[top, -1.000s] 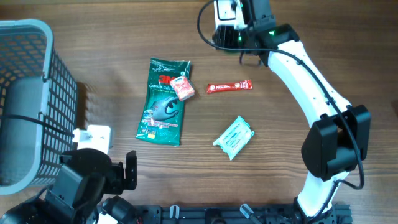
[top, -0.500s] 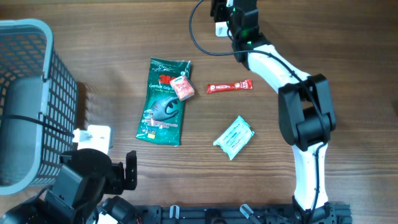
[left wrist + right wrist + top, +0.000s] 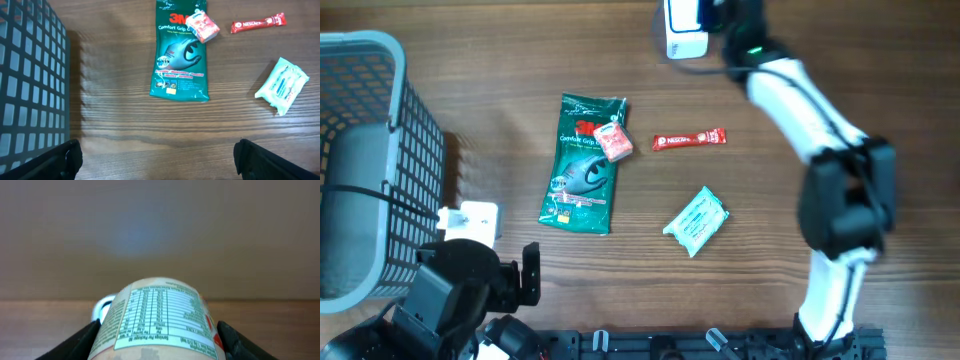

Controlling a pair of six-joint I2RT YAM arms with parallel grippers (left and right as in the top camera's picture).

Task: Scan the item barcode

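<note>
Tub (image 3: 160, 320) with a printed nutrition panel, gripped between the fingers of the right claw (image 3: 160, 345) at the worktop's (image 3: 500, 60) 12 o'clock edge; left claw (image 3: 157, 160) spread wide and empty at 7 o'clock. White scanner (image 3: 682, 28) stands just beside the right claw, at its 9 o'clock. Best handling, by judgement: turn the tub slowly until its barcode, unseen here, squarely faces the scanner, then hold steady.

The white-and-black right arm (image 3: 800, 100) is being extended far forward, a pale cylindrical label-printed can (image 3: 160, 315) being gripped by the black right gripper (image 3: 157, 345), while the black left gripper (image 3: 162, 162) is being held wide open, pointing downward.
</note>
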